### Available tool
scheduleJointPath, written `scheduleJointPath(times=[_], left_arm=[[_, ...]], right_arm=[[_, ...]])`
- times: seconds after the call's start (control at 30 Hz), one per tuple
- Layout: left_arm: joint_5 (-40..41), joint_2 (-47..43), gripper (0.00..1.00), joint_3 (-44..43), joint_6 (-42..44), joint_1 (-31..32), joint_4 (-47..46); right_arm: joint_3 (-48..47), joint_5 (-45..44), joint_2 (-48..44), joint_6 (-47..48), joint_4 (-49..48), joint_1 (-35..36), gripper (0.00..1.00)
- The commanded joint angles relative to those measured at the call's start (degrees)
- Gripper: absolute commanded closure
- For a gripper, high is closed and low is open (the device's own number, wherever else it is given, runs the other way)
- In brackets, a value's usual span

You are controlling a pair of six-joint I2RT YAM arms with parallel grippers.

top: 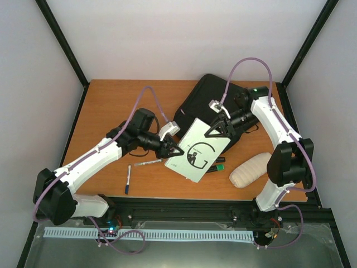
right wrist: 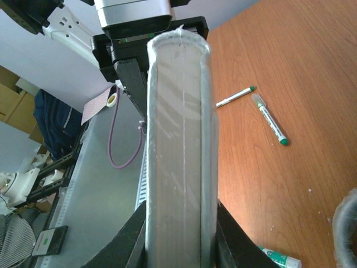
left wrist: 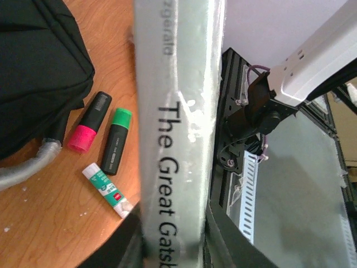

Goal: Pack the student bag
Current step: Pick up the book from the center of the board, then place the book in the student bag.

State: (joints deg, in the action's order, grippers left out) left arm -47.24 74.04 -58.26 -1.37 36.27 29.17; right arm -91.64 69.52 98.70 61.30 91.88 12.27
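Note:
A pale green book, "The Great Gatsby" [top: 196,149], hangs tilted above the table between both arms. My left gripper [top: 174,149] is shut on its left edge; in the left wrist view the spine [left wrist: 178,128] runs up between the two dark fingers [left wrist: 125,245]. On the upper right edge of the book my right gripper [top: 215,130] is shut, and the right wrist view shows the page edge [right wrist: 178,139] clamped between the jaws. The student bag [top: 209,99] lies black and soft behind the book, and it shows as the bag [left wrist: 39,67] with its grey loop handle [left wrist: 22,170].
A beige ribbed pouch [top: 251,170] lies at the right front. Two pens [top: 147,163] [top: 128,180] rest left of the book. A pink highlighter [left wrist: 89,124], a green highlighter [left wrist: 116,140] and a glue stick [left wrist: 109,190] lie beside the bag. The table's front edge is close.

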Motion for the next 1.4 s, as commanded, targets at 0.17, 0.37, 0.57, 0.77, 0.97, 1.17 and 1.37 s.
scheduleJointPath(times=[0.17, 0.37, 0.57, 0.77, 0.97, 1.17, 1.37], left_arm=[[-9.86, -2.06, 0.97, 0.72, -3.74, 2.05, 2.26], [2.0, -2.93, 0.99, -1.31, -9.61, 1.9, 7.45], [9.97, -4.48, 0.99, -1.7, -17.1, -0.12, 12.46], [18.15, -8.71, 0.99, -2.09, -21.77, -4.31, 16.14], [22.19, -10.28, 0.99, -1.19, -22.58, -6.92, 16.09], [30.44, -11.87, 0.99, -0.89, -25.08, -7.75, 17.0], [34.2, -13.41, 0.99, -0.93, -24.22, -7.86, 18.38]], right_arm=[[-4.04, 11.4, 2.61, -0.19, -5.74, -2.99, 0.79], [-5.15, 9.77, 5.3, -3.42, -6.83, -7.35, 0.45], [3.94, -1.2, 1.88, -23.92, -29.29, -10.16, 0.45], [15.09, -23.83, -4.77, -33.64, -46.57, -6.28, 0.42], [21.33, -38.78, -5.43, -32.46, -51.22, 2.47, 0.41], [22.66, -49.5, -3.51, -30.24, -53.94, 11.4, 0.38], [20.8, -61.52, 1.41, -31.13, -56.02, 18.32, 0.34]])
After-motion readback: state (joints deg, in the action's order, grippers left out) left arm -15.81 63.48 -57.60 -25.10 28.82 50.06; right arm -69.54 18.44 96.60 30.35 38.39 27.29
